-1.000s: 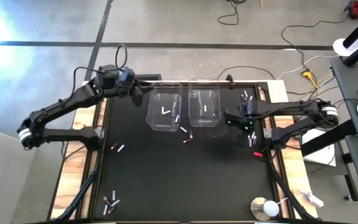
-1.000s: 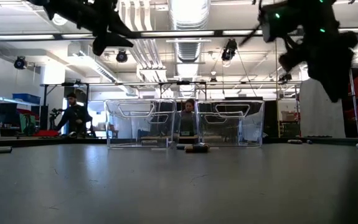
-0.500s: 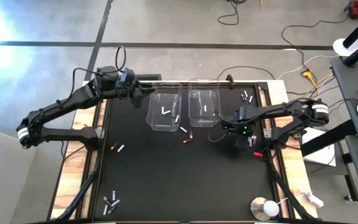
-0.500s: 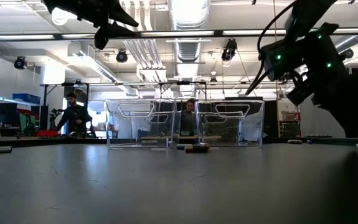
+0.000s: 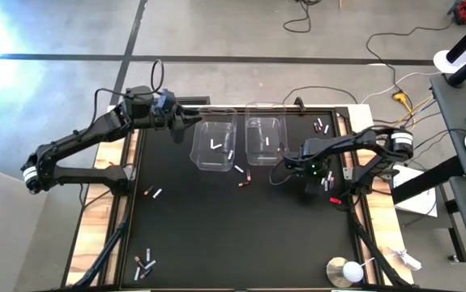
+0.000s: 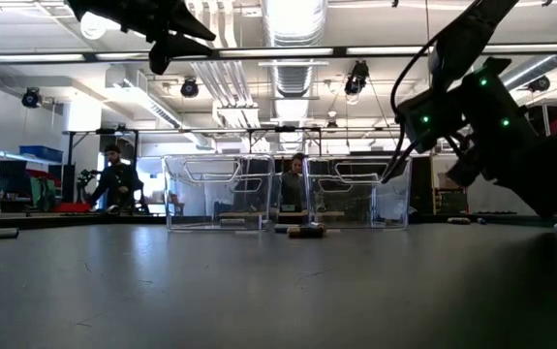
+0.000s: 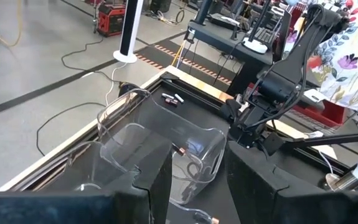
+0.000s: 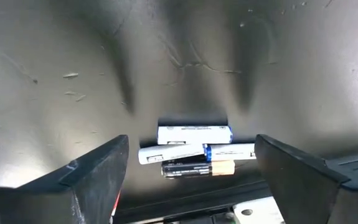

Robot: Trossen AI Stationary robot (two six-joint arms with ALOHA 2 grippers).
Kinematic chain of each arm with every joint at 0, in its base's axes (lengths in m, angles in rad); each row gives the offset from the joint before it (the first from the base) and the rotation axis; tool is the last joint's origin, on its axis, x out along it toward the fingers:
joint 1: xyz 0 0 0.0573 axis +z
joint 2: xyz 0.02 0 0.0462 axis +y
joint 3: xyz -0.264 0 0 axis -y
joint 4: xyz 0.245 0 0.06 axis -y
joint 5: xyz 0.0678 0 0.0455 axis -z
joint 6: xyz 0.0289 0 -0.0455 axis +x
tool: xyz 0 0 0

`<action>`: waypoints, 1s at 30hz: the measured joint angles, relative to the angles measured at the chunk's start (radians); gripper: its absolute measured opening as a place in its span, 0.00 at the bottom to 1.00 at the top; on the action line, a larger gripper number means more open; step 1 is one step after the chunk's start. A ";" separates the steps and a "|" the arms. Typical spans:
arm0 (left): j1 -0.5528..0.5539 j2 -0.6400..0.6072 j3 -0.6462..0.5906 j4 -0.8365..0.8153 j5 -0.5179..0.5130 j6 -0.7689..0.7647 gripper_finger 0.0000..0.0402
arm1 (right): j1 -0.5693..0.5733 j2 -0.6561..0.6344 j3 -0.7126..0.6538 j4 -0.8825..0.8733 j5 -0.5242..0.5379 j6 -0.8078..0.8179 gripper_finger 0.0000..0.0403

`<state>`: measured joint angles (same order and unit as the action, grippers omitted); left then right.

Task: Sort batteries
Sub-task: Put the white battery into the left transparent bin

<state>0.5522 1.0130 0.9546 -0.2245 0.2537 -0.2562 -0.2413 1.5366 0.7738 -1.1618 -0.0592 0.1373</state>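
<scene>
1. Between my right gripper's (image 8: 191, 186) two spread fingers (image 8: 94, 177) lies a small cluster of batteries (image 8: 194, 151) on the black table (image 8: 73, 62): white ones on the far side and in the middle of the pile, and a dark one with a copper end (image 8: 197, 168) nearest the wrist. They touch each other, so a careless close would take more than one.
2. I judge the step in hand to be lowering onto this pile and picking a single cell. The jaws stand wide and hold nothing.
3. To do it well, I would centre the fingers on one battery only, best an outer one, with the pads across its length rather than over its ends.
4. I would come down slowly; the cells are round and may roll when nudged.
5. Seen from above, the right gripper (image 5: 312, 168) hangs just beside the right-hand clear bin (image 5: 265, 139), so the carry is short.
6. My left gripper (image 7: 194, 180) waits at the far side of the left bin (image 5: 215, 146), fingers part open with only air between them. More batteries (image 5: 153, 193) lie scattered well apart from both grippers.
</scene>
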 joint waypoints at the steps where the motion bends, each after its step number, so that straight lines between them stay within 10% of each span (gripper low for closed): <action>1: 0.000 0.000 0.000 0.000 0.000 -0.001 0.32 | 0.000 0.002 0.000 0.001 -0.001 -0.001 0.83; 30: 0.000 0.034 0.000 0.000 -0.008 -0.015 0.32 | -0.005 0.010 -0.060 0.096 -0.033 0.020 0.65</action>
<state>0.5522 1.0466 0.9550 -0.2249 0.2455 -0.2712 -0.2459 1.5468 0.7139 -1.0657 -0.0917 0.1573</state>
